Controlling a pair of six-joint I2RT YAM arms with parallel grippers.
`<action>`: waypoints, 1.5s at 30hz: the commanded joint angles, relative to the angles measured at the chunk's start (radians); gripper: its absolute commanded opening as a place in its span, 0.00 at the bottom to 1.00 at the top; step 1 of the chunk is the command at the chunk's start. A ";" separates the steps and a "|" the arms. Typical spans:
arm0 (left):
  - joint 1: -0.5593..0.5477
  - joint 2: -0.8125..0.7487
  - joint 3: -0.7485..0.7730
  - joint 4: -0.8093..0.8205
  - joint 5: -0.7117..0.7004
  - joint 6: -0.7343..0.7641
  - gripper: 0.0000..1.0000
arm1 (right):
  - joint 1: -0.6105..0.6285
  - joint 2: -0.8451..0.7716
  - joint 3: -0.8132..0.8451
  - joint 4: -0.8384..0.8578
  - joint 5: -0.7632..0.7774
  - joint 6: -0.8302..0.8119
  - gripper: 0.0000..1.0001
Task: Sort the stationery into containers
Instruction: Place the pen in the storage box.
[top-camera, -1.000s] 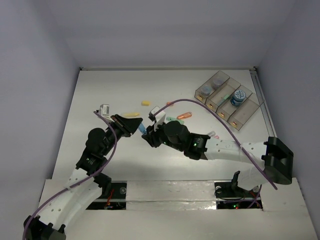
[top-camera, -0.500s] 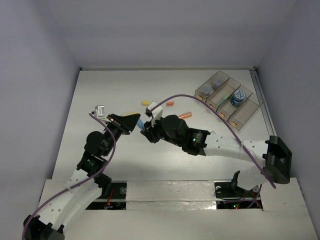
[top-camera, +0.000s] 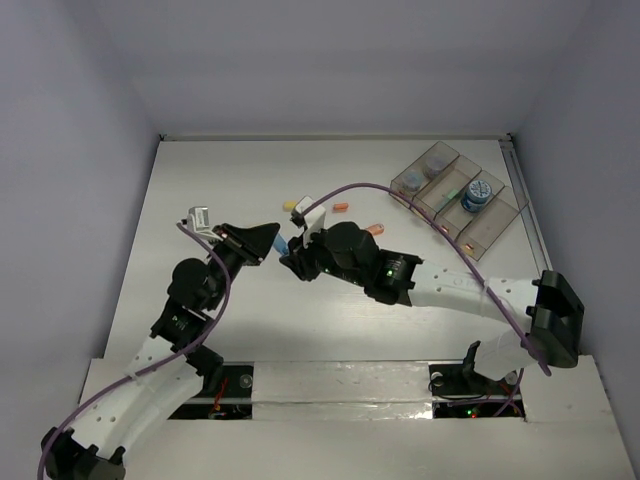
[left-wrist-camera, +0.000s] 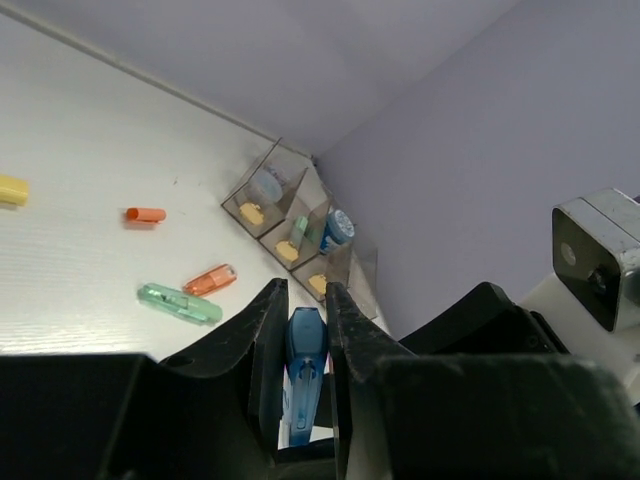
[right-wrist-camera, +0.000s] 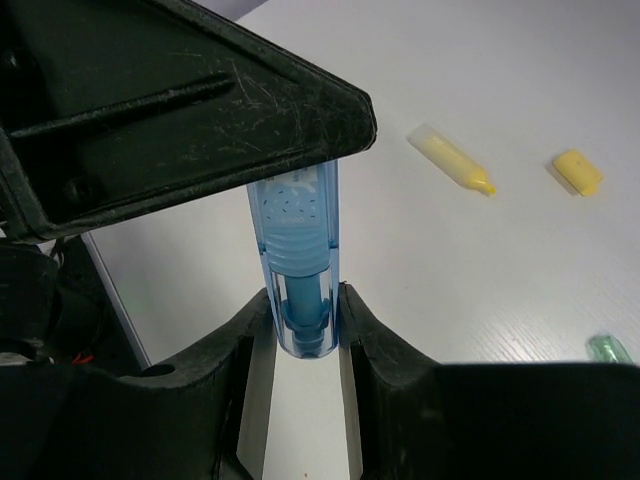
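A light-blue stick (top-camera: 282, 245) is held off the table between both grippers at centre left. My left gripper (top-camera: 268, 239) is shut on one end of it; in the left wrist view the stick (left-wrist-camera: 305, 370) sits squeezed between its fingers (left-wrist-camera: 268, 330). My right gripper (top-camera: 293, 258) is shut on the other end; in the right wrist view the stick (right-wrist-camera: 300, 260) fills the gap between its fingers (right-wrist-camera: 355, 320). The four joined clear containers (top-camera: 495, 235) stand at the far right, with a blue roll (top-camera: 474, 198) and a grey-purple roll (top-camera: 436, 161) inside.
Loose stationery lies on the table: a yellow stub (top-camera: 291, 206), a small orange piece (top-camera: 341, 208) and an orange stick (top-camera: 377, 228) behind the grippers. The left wrist view shows a green stick (left-wrist-camera: 180, 303). The right wrist view shows a yellow stick (right-wrist-camera: 452, 160).
Both grippers have moved together towards the back of the table with the blue stick held between them. The right arm has moved slightly up and back.
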 joint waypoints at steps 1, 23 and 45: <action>-0.058 0.025 0.050 -0.198 0.178 0.052 0.13 | -0.037 -0.036 0.000 0.376 0.069 0.040 0.00; -0.058 -0.112 0.250 -0.367 0.013 0.242 0.99 | -0.204 -0.134 -0.149 0.218 0.201 0.104 0.00; -0.113 -0.508 0.267 -0.571 -0.119 0.546 0.99 | -1.192 -0.371 -0.385 -0.244 0.071 0.333 0.00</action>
